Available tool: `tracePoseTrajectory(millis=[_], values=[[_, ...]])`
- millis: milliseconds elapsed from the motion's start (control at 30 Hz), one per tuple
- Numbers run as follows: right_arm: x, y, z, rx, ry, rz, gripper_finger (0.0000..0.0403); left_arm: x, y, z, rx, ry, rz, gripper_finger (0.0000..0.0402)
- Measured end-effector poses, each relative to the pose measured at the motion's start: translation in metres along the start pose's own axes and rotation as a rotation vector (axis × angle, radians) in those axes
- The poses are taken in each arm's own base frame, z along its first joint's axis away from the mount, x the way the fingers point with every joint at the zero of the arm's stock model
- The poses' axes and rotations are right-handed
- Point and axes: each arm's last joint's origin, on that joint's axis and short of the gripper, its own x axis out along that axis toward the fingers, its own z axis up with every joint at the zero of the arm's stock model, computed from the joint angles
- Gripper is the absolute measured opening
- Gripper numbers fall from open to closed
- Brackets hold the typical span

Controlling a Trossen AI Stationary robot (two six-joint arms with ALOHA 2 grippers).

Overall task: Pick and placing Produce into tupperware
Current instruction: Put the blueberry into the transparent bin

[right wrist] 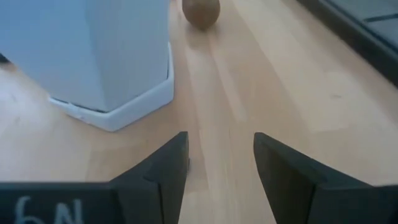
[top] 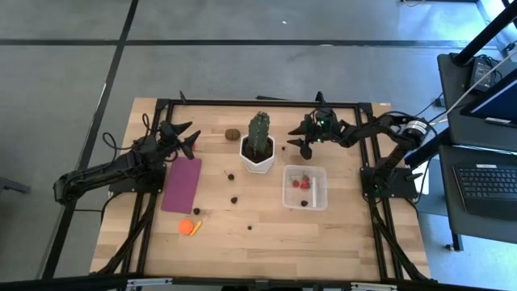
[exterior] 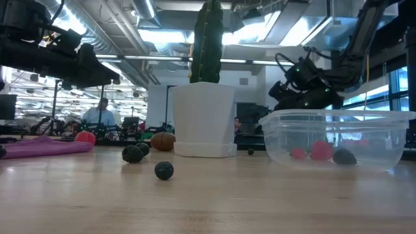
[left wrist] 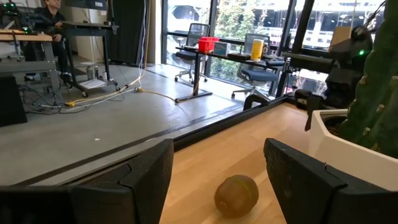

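Note:
The clear tupperware (top: 304, 187) (exterior: 335, 140) stands right of centre, with three small red pieces (top: 300, 183) and a dark one (top: 303, 203) in it. A brown kiwi-like oval (top: 233, 134) (left wrist: 236, 195) (right wrist: 201, 11) lies on the table behind the cactus pot. Dark berries (top: 234, 199) (exterior: 164, 170) and an orange piece (top: 187, 227) lie loose on the wood. My right gripper (top: 300, 145) (right wrist: 221, 155) hovers open over the table, between pot and tupperware's far side, nothing between its fingers. My left gripper (top: 192, 137) (left wrist: 217, 162) stands open at the far left, pointing level toward the kiwi.
A green cactus in a white hexagonal pot (top: 257, 156) (exterior: 203, 117) stands mid-table, close to my right gripper. A flat purple mat (top: 182, 184) lies at the left. Black frame rails (top: 258, 102) run along the table's far edge and sides.

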Motion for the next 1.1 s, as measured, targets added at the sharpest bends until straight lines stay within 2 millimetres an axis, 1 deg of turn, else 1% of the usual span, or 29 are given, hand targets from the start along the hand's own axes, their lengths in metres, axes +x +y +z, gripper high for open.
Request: tracePoseTrajectory(millis=[200, 333, 600, 1100], values=[[0.019, -0.006, -0.004, 0.012, 0.027, 0.037, 0.0184, 0.000, 0.000, 0.000, 0.000, 0.001, 0.000, 0.0244], [0.026, -0.008, -0.007, 0.021, 0.030, 0.090, 0.0184, 0.000, 0.000, 0.000, 0.000, 0.000, 0.000, 0.0244], [0.031, -0.007, -0.017, 0.019, 0.055, 0.149, 0.0184, 0.000, 0.000, 0.000, 0.003, 0.000, 0.000, 0.0244], [0.032, -0.004, -0.018, -0.022, 0.067, 0.167, 0.0184, 0.000, 0.000, 0.000, 0.008, 0.000, 0.000, 0.0244]])
